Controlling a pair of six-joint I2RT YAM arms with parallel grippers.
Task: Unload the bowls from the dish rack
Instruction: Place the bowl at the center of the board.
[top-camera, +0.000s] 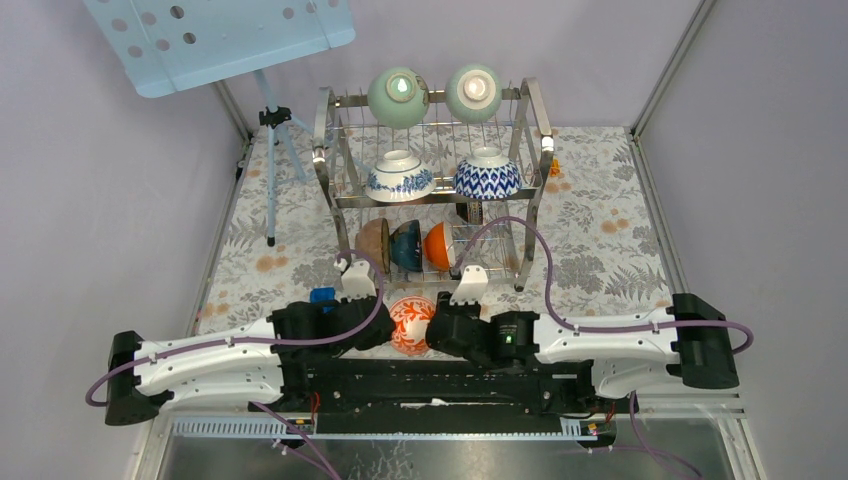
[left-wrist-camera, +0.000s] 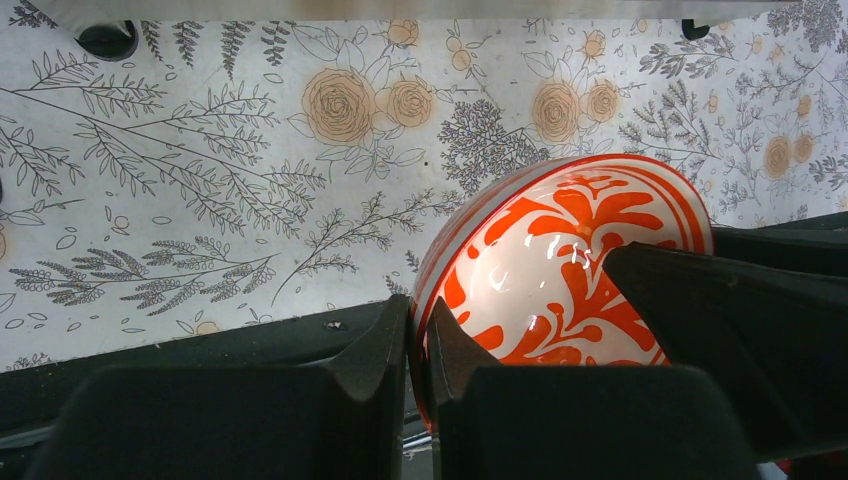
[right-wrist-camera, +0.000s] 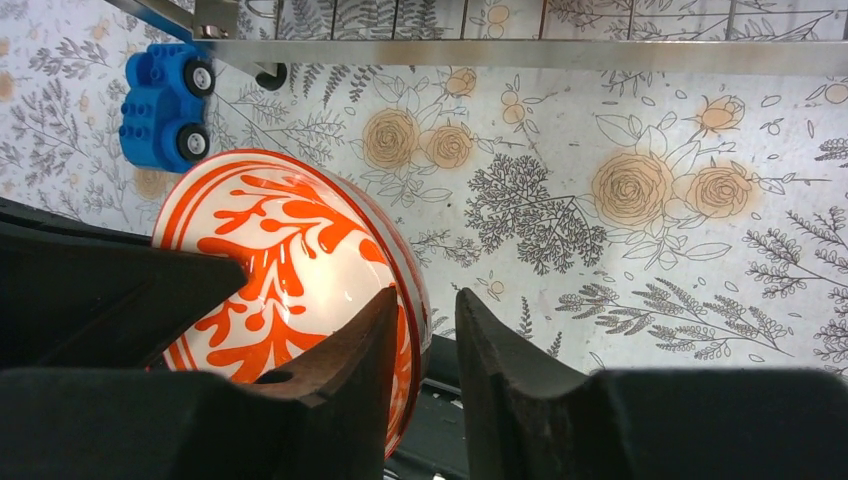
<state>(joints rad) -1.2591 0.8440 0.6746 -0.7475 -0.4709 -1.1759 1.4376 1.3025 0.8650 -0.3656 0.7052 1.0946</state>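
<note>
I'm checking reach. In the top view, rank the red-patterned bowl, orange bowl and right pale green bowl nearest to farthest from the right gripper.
1. Red-patterned bowl, at the right gripper.
2. Orange bowl, lower tier of the dish rack.
3. Right pale green bowl, top tier.

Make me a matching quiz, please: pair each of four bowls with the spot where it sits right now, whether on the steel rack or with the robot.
Bowls
1. pale green bowls
2. blue-and-white bowls
3. brown bowl
4. red-patterned bowl

Places
A. middle shelf of the dish rack
B. off the rack, rim pinched by the left fingers
C. top tier
D. bottom tier, standing on edge

Pairs: 1-C, 2-A, 3-D, 4-B
</note>
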